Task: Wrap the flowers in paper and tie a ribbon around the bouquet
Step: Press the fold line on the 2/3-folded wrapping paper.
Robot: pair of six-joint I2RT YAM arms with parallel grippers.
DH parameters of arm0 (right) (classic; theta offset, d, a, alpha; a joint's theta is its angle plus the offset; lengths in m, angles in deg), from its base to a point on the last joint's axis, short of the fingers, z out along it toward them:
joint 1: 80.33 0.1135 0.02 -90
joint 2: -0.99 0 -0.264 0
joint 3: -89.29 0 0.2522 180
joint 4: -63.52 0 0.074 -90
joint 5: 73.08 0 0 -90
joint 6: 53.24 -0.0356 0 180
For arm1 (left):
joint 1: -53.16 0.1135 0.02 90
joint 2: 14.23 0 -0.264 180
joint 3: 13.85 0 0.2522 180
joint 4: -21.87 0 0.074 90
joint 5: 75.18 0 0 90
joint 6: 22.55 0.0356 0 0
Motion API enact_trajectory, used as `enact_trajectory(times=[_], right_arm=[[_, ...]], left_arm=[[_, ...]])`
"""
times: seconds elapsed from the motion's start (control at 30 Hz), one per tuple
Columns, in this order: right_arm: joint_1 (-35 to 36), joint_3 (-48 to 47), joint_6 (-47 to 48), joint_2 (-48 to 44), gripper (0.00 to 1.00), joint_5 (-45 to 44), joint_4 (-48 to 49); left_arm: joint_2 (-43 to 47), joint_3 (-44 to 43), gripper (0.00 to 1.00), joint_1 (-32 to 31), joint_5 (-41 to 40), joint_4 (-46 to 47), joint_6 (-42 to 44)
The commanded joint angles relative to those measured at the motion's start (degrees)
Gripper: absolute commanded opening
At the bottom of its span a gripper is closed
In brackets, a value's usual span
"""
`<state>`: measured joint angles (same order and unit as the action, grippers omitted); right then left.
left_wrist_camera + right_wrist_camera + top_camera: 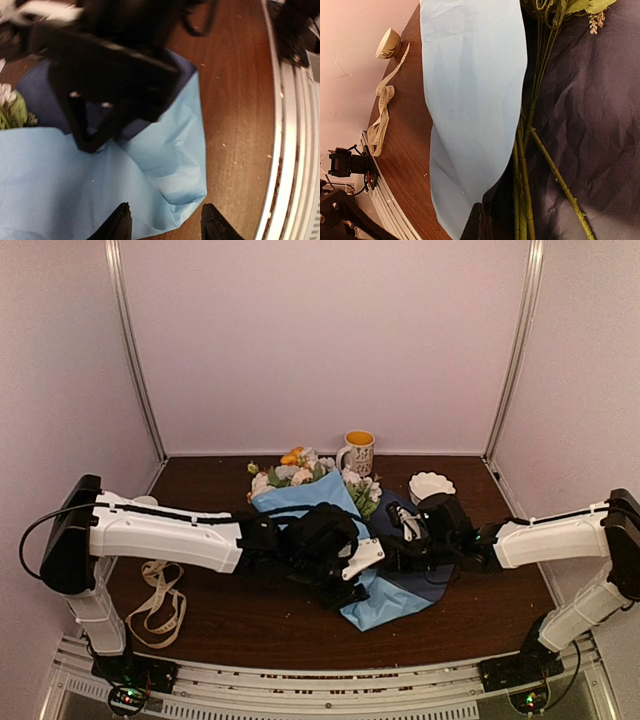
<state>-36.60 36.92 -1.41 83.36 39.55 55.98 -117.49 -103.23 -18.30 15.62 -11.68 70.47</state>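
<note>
left gripper (pixel 165 225) parted, straddling the paper's (pixel 75 175) light blue corner near the table (pixel 235 100) edge; right gripper (pixel 481 222) clenched on the paper's fold, just beside the flowers' (pixel 525 150) stems; blooms at 12 o'clock, ribbon (pixel 160 605) at 8 o'clock, bare wood at 6 o'clock

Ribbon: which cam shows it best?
Top external. The ribbon lies in loose loops on the table beside the left arm's base, seen from above. Right wrist shows it only obliquely, foreshortened along the table's edge. Left wrist doesn't show it at all.
</note>
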Motion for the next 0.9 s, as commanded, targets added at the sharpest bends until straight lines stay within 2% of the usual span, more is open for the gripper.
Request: enact_trajectory(times=[0.0, 0.13, 0.23, 0.33, 0.4, 0.5, 0.77, 0.87], right_arm=[[0.0, 2.0, -1.1, -1.8, 0.0, -1.1, 1.5], [0.1, 3.3, -0.4, -3.2, 0.0, -1.0, 0.6], [0.2, 4.4, 0.5, -4.5, 0.0, -1.3, 0.4], [0.3, 5.4, 0.9, -5.4, 0.0, -1.8, 0.4], [0.3, 5.9, 0.6, -5.5, 0.0, -1.4, 1.1], [0.4, 6.1, 0.6, -5.7, 0.0, -1.2, 1.1], [0.4, 6.8, 2.2, -9.0, 0.0, -2.3, -1.5], [0.4, 7.2, 2.4, -9.2, 0.0, -1.6, -1.4]], left_arm=[[-2.5, 0.2, 0.5, -0.2, -11.4, 2.4, -20.6], [-8.8, -8.4, 0.51, -2.8, -18.9, -9.3, -25.3], [-13.2, -14.9, 0.58, -6.5, -25.9, -17.7, -27.2], [-17.1, -20.2, 0.65, -8.8, -29.7, -22.4, -27.8], [-19.8, -22.5, 0.64, -8.9, -29.8, -24.4, -27.8], [-21.2, -22.8, 0.54, -8.9, -28.4, -24.6, -27.0], [-16.8, -16.5, 0.53, -8.9, -21.2, -19.7, -23.0], [-15.8, -15.0, 0.46, -8.9, -18.4, -19.1, -19.9]])
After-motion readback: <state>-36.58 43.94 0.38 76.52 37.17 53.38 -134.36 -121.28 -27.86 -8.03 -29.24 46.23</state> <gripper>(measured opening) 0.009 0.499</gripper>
